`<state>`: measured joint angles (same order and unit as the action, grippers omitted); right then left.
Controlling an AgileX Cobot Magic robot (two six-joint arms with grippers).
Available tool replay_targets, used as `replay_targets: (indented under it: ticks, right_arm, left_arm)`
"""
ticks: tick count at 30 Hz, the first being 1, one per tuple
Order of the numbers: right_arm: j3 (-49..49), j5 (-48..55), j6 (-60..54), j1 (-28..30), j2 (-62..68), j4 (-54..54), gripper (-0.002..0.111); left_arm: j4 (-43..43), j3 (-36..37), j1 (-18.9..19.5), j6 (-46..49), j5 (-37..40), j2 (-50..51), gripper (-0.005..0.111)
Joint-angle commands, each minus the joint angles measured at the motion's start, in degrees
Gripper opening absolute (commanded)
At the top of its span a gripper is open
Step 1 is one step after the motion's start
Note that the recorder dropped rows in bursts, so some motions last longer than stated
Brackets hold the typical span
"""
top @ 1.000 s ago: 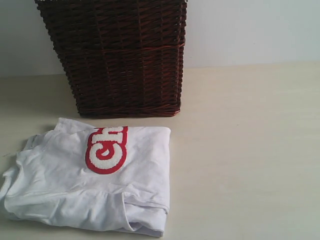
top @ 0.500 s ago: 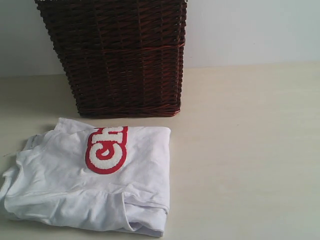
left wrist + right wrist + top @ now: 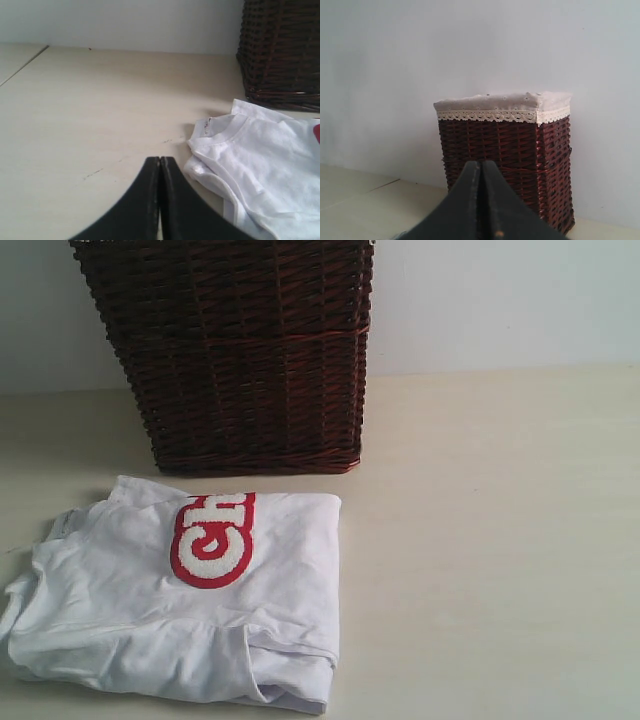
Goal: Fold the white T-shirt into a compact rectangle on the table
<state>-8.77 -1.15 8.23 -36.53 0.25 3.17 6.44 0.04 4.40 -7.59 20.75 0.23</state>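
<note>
- The white T-shirt (image 3: 180, 605) lay folded on the table (image 3: 490, 540), in the near-left part of the exterior view. Its red-outlined letter patch (image 3: 212, 540) faced up.
- The shirt's right edge was a fairly straight fold. It ran from the far corner down to a near corner where layered hems showed.
- The shirt's left edge was uneven, with bunched cloth reaching the left border of the exterior view. The near edge lay close to the bottom border.
- The dark wicker basket (image 3: 240, 350) stood behind the shirt, in front of the pale wall (image 3: 500, 300). A narrow strip of bare table separated the basket base from the shirt's far edge, so the two were not touching.
- Open room: wide bare tabletop to the right of the shirt and basket, out to the view's border. There was a smaller bare patch to the left of the basket.
- Left gripper (image 3: 159, 160): its black fingers were pressed together with nothing between them. It sat over bare table just beside the shirt's ribbed collar (image 3: 225, 131), clear of the cloth.
- The left wrist view also showed a long stretch of bare table running to the wall, crossed by one seam line (image 3: 25, 64).
- Right gripper (image 3: 481, 164): its fingers were clenched and empty. It pointed toward the basket, whose lace-trimmed liner (image 3: 500, 107) folded over the rim. Neither arm appeared in the exterior view.
</note>
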Motion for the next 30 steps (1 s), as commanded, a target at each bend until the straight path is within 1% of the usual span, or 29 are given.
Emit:
replay_targets:
  ticks: [1,7,9,10,11,12,13,14,17,19,23,28,29,30]
  right_arm:
    - [0.3,-0.2,-0.1,0.3,-0.2,0.1,0.0]
    - [0.3,0.6,-0.4,0.5,-0.2,0.1,0.0]
    - [0.3,1.9,-0.9,3.8,-0.2,0.2,0.0]
    - [0.3,1.9,-3.9,7.9,-0.2,0.3,0.0]
    - [0.3,1.7,-4.2,10.5,-0.2,0.3,0.0]
    - [0.3,1.7,-4.2,15.5,-0.2,0.3,0.0]
    - [0.3,1.7,-4.3,18.4,-0.2,0.4,0.0]
    - [0.3,1.8,-5.1,23.5,-0.2,0.8,0.0]
    - [0.3,2.7,-5.2,30.8,-0.2,4.8,0.0]
    - [0.3,5.1,-5.2,34.1,-0.2,6.8,0.0]
    - [1.1,11.4,-5.4,36.3,-0.2,7.4,0.0]
    - [8.6,6.3,-5.6,36.5,-0.2,5.3,0.0]
    - [8.8,5.3,-5.4,36.5,-0.2,4.8,0.0]
    - [8.8,6.5,-5.4,36.5,-0.2,4.3,0.0]
  left_arm:
    - [0.2,0.0,0.2,-0.1,-0.3,-0.2,0.0]
    - [0.2,0.0,0.2,-0.1,-0.3,-0.2,0.0]
    - [0.2,0.0,0.2,-0.1,-0.3,-0.2,0.0]
    - [0.2,0.0,0.2,-0.1,-0.3,-0.2,0.0]
    - [0.2,0.0,0.2,-0.1,-0.3,-0.2,0.0]
    - [0.2,0.0,0.2,-0.1,-0.3,-0.2,0.0]
    - [0.2,0.0,0.2,-0.1,-0.3,-0.2,0.0]
    - [0.2,0.0,0.2,-0.1,-0.3,-0.2,0.0]
    - [0.2,0.0,0.2,-0.1,-0.3,-0.2,0.0]
    - [0.2,0.0,0.2,-0.1,-0.3,-0.2,0.0]
    - [0.2,0.0,0.2,-0.1,-0.3,-0.2,0.0]
    - [0.2,0.0,0.2,-0.1,-0.3,-0.2,0.0]
    - [0.2,0.0,0.2,-0.1,-0.3,-0.2,0.0]
    - [0.2,0.0,0.2,-0.1,-0.3,-0.2,0.0]
